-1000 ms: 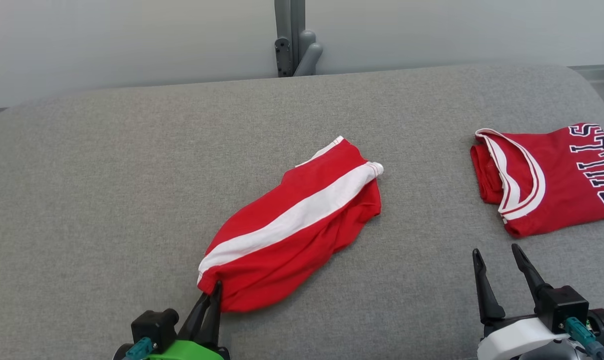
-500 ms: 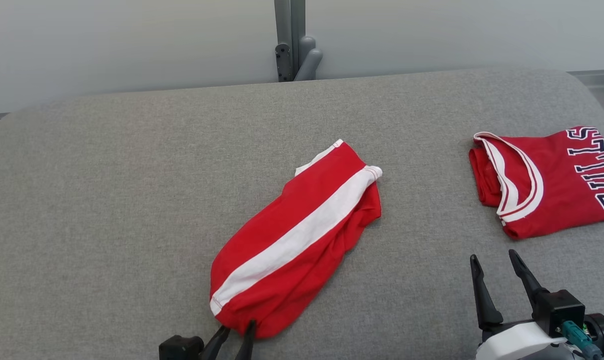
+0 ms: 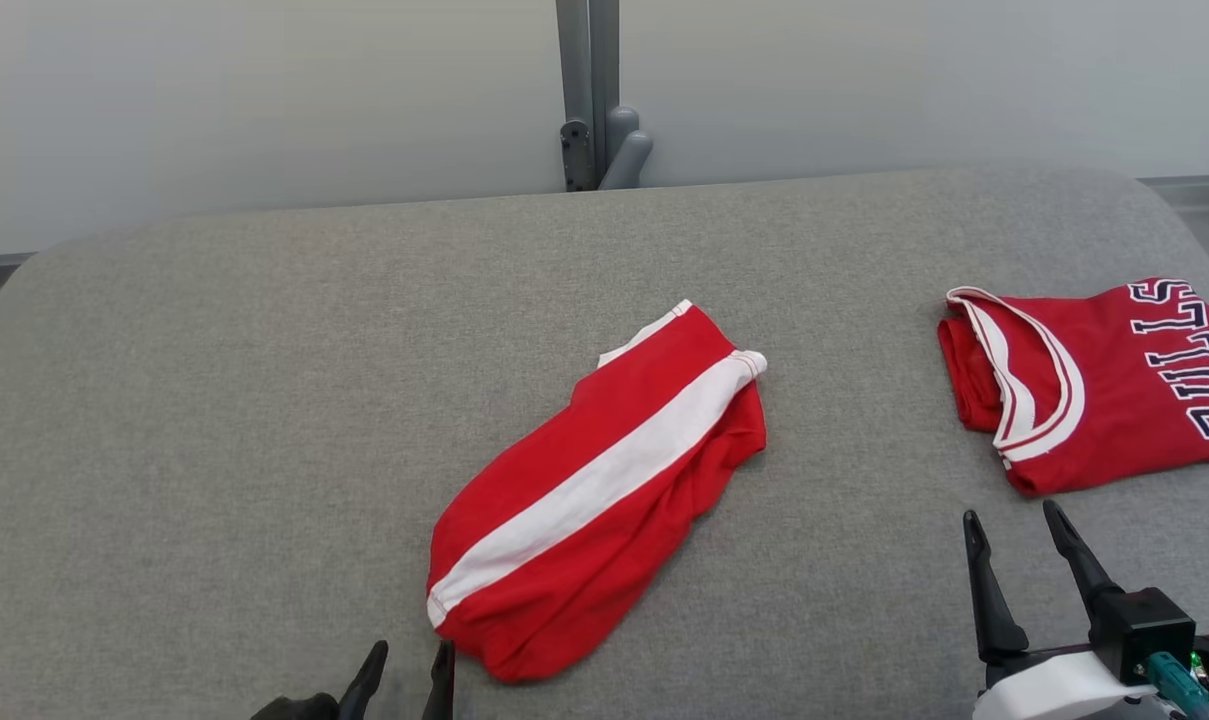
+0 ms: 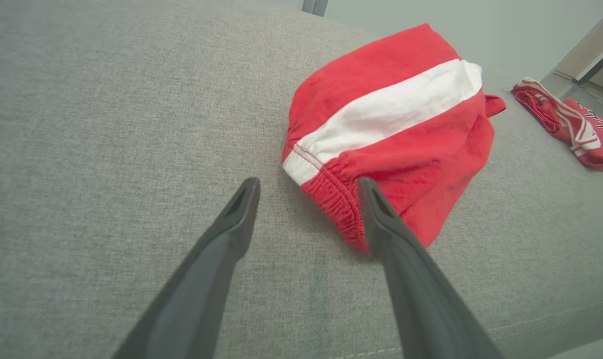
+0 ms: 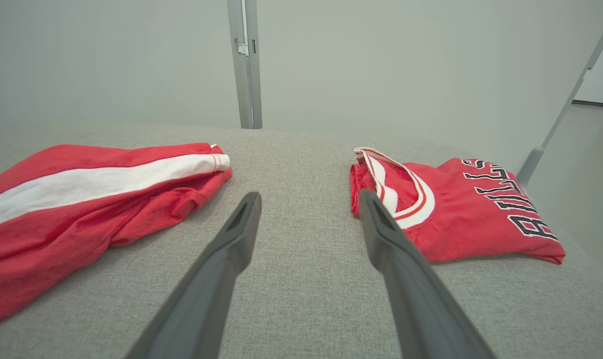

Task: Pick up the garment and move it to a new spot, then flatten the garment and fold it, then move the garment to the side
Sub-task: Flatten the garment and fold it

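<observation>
Surface: a grey fabric-covered pad (image 3: 214, 400) is seen across the head view, from the lower edge up to a pale wall.
Garment: red shorts with a broad white stripe (image 3: 604, 490) are laid slantwise at the centre of the head view. The elastic waistband is turned toward the lower centre and the leg hem toward the upper right of centre. The cloth is rumpled and nothing grips it.
Left gripper: the left gripper (image 3: 412, 650) is seen at the bottom edge of the head view, left of centre, with fingers spread wide and nothing held between them. In the left wrist view the waistband lies just beyond the fingertips and one finger overlaps its edge. Contact there cannot be told.
Right gripper: the right gripper (image 3: 1010, 515) is found at the lower right of the head view, jaws wide apart and empty, over bare pad between the two red items.
Jersey: a folded red jersey lettered "BULLS" (image 3: 1094, 385) is placed at the right edge of the head view, well apart from the garment.
Post: a grey upright post (image 3: 589, 90) is fixed at the top centre, behind the pad.
</observation>
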Robot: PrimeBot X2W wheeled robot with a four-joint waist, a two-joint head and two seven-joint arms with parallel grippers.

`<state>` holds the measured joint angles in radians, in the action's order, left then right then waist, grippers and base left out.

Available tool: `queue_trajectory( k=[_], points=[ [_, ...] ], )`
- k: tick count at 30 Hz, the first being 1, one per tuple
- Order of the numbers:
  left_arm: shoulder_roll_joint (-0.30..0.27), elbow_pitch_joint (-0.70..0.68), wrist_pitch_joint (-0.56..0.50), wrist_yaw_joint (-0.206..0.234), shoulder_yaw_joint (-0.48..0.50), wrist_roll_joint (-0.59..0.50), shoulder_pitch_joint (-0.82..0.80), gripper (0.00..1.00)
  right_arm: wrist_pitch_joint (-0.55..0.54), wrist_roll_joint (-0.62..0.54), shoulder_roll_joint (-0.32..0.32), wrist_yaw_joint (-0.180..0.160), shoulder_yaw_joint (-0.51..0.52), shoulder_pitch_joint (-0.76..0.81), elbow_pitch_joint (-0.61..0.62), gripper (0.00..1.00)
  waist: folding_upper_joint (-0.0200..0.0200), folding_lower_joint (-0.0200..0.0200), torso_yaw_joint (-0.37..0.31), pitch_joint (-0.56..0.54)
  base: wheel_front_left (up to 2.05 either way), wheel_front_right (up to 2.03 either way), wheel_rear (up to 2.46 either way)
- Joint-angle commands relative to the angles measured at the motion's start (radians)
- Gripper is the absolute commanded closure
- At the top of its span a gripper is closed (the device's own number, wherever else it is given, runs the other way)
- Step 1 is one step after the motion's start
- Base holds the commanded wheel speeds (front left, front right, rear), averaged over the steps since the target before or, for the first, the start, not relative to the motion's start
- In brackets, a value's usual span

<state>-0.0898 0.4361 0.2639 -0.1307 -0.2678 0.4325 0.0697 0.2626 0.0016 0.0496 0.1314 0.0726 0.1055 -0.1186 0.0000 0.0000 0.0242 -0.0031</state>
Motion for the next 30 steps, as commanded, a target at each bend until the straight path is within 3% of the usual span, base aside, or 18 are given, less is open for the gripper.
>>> queue_trajectory(
  k=[1, 11, 30],
  points=[
    [0.008, -0.028, 0.000, 0.000, 0.027, -0.019, 0.026, 0.00, 0.003, -0.006, 0.002, -0.002, 0.006, 0.018, 0.009, 0.00, 0.0000, 0.0000, 0.014, -0.012, 0.00, 0.00, 0.00],
    [0.026, -0.250, 0.000, 0.000, 0.159, -0.167, 0.112, 0.00, 0.003, 0.004, 0.002, -0.002, 0.031, 0.055, 0.031, 0.00, 0.0000, 0.0000, 0.080, -0.058, 0.00, 0.00, 0.00],
    [0.029, -0.300, 0.000, 0.000, 0.153, -0.146, 0.081, 0.00, 0.003, -0.006, 0.002, -0.002, 0.030, 0.061, -0.011, 0.00, 0.0000, 0.0000, 0.115, -0.062, 0.00, 0.00, 0.00]
  ],
)
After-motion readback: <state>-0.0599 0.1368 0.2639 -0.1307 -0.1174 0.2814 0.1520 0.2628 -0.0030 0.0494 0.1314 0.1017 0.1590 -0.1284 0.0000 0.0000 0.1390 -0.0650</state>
